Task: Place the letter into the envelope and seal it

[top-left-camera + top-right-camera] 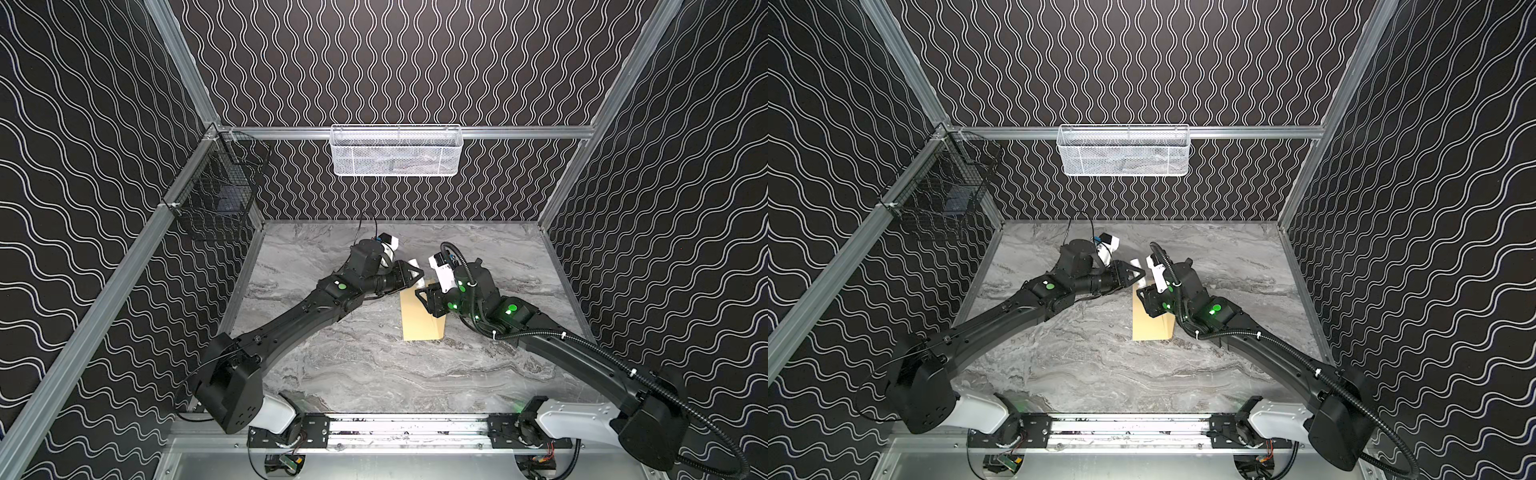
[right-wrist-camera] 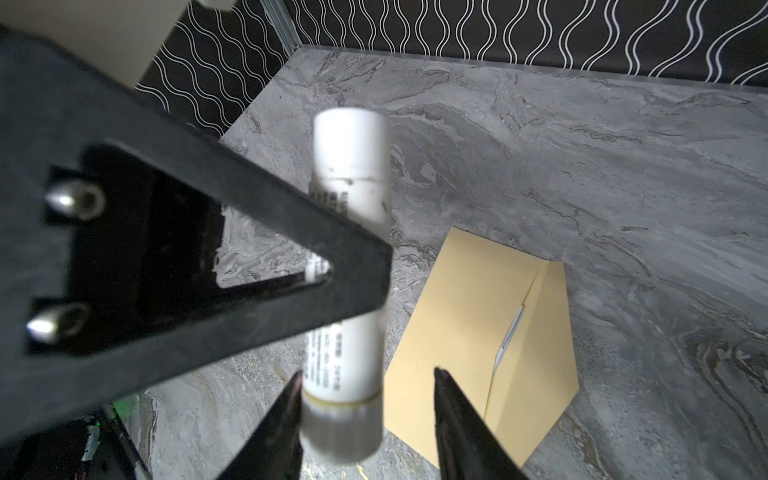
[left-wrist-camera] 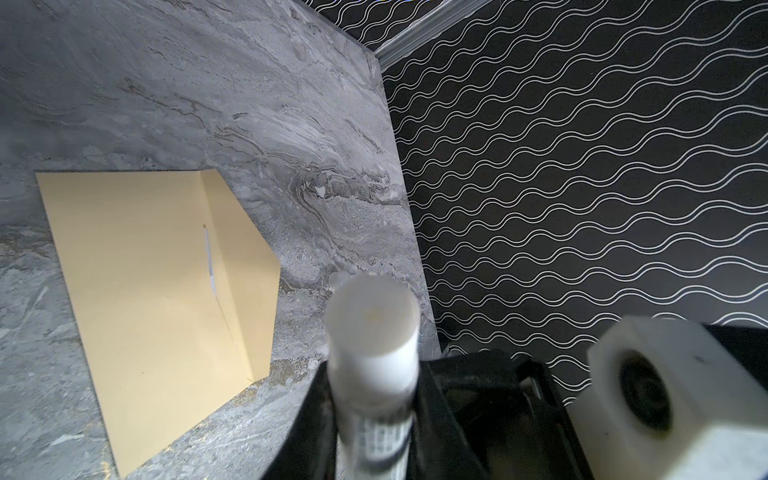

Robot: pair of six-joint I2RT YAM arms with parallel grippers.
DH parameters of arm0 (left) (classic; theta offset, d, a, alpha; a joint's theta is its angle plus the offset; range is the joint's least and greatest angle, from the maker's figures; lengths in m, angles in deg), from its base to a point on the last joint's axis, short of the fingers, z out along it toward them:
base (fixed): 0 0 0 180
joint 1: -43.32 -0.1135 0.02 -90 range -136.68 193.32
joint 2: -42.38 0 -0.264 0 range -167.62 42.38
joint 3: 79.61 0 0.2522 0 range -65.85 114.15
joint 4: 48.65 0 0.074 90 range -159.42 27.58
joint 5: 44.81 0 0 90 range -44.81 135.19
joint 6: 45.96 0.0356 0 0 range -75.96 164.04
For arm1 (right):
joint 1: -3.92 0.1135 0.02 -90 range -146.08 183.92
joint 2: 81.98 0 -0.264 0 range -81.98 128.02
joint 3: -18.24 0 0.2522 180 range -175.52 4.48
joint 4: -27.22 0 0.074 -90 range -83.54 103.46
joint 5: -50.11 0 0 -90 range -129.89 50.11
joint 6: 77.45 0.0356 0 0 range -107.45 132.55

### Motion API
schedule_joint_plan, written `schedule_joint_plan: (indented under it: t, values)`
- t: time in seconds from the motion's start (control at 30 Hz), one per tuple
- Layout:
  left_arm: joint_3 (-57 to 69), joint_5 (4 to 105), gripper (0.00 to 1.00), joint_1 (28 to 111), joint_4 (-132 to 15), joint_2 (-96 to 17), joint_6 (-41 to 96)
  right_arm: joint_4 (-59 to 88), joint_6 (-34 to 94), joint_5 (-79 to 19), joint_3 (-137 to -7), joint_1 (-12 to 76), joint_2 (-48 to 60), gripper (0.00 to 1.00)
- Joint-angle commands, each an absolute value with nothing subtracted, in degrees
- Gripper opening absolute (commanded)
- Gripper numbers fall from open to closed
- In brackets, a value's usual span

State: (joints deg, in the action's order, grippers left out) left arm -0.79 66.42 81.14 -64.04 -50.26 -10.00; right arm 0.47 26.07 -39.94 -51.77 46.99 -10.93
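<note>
Both top views: left gripper (image 1: 415, 271) and right gripper (image 1: 428, 291) meet above the flat envelope (image 1: 417, 326). Left wrist: left gripper clamps the tube (image 3: 374, 324); letter (image 3: 209, 257) tucked inside the envelope, edge showing. Right wrist: right jaws apart round the tube's end; a skewed closing may knock it loose.

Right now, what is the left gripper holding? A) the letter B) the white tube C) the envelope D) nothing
B: the left gripper is clamped on the white tube, while the envelope lies flat on the table with its flap open.
</note>
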Motion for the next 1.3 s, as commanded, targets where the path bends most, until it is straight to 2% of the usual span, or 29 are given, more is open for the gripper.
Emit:
schedule_joint_plan:
  t: [0.0, 0.2, 0.67, 0.77, 0.87, 0.97, 1.13, 1.27]
  values:
    - [-0.7, 66.6, 0.00, 81.2, -62.5, -50.5, -9.4, 0.5, 26.6, -39.7, -52.1, 47.0, -10.9, 0.41]
    - [-1.0, 67.2, 0.00, 81.1, -62.0, -50.9, -9.6, 1.1, 27.0, -38.4, -52.2, 47.0, -10.4, 0.30]
    - [-3.1, 69.3, 0.00, 81.1, -58.4, -51.7, -10.6, 2.7, 29.8, -34.0, -53.4, 45.5, -11.3, 0.13]
    - [-3.8, 71.9, 0.00, 81.0, -54.0, -52.0, -11.3, 6.5, 32.9, -24.0, -51.1, 40.9, -13.2, 0.13]
    - [-3.5, 73.1, 0.00, 80.9, -52.7, -52.2, -11.2, 14.1, 38.8, -5.8, -47.5, 32.2, -13.9, 0.13]
    - [-3.7, 74.5, 0.00, 80.5, -49.9, -52.5, -12.3, 22.5, 44.9, 6.6, -44.0, 25.5, -13.6, 0.14]
    - [-4.2, 77.2, 0.00, 80.2, -42.1, -54.3, -15.6, 37.9, 55.2, 19.5, -39.1, 22.4, -11.9, 0.16]
    - [-3.4, 78.7, 0.00, 80.2, -39.9, -55.3, -16.4, 50.7, 63.6, 24.6, -36.4, 21.9, -10.3, 0.19]
